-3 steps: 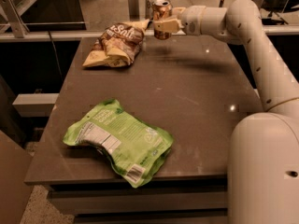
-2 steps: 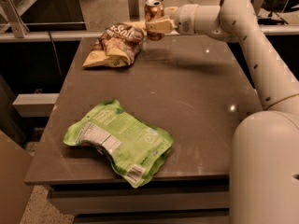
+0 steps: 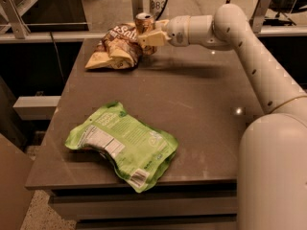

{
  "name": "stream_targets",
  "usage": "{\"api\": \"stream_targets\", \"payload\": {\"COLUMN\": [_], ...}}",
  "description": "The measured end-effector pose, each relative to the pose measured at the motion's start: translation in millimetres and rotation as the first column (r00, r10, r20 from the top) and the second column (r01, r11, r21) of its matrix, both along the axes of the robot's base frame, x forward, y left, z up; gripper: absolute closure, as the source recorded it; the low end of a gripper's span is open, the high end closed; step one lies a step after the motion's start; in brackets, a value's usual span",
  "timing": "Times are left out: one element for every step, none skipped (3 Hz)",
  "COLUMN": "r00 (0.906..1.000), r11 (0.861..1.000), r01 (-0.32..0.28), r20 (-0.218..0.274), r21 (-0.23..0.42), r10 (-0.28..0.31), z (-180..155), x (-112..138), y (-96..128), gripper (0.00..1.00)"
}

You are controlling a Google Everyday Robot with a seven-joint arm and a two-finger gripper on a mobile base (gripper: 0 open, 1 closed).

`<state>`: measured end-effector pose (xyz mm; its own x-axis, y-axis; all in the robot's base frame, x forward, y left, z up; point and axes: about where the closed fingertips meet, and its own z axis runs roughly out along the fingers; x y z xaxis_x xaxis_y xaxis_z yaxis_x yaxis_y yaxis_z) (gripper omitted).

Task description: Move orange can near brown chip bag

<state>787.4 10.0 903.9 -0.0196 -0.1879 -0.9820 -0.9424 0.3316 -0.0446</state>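
The orange can (image 3: pixel 144 22) is held upright just above the far end of the table, right beside the brown chip bag (image 3: pixel 114 48), close to its right edge. My gripper (image 3: pixel 149 35) is shut on the orange can, its pale fingers wrapped around the can's middle, so only the silver top, upper part and bottom show. The arm reaches in from the right across the far side of the table. The brown chip bag lies crumpled at the far left of the table.
A large flat green bag (image 3: pixel 123 145) with a white label lies near the front left of the dark table (image 3: pixel 201 109). My white arm and base (image 3: pixel 273 166) fill the right side. A rail and metal posts (image 3: pixel 136 1) run behind the table's far edge.
My gripper has carried the orange can leftward, from a spot right of the brown chip bag to right beside it.
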Motion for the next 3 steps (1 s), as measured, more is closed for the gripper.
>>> {"api": "stream_targets", "payload": {"r00": [0.9979,0.9936,0.9904], "r11": [0.999,0.998,0.996], "r01": [-0.037,-0.067,-0.084], "r20": [-0.053,-0.091,-0.112], "r21": [0.001,-0.006,-0.029], "r10": [0.038,0.066,0.081], "z": [-15.1,-26.8,-33.7], "x": [-13.5,-23.4,-31.0], "y": [12.4,20.2,23.8], "gripper": [0.83,0.59,0.36]}}
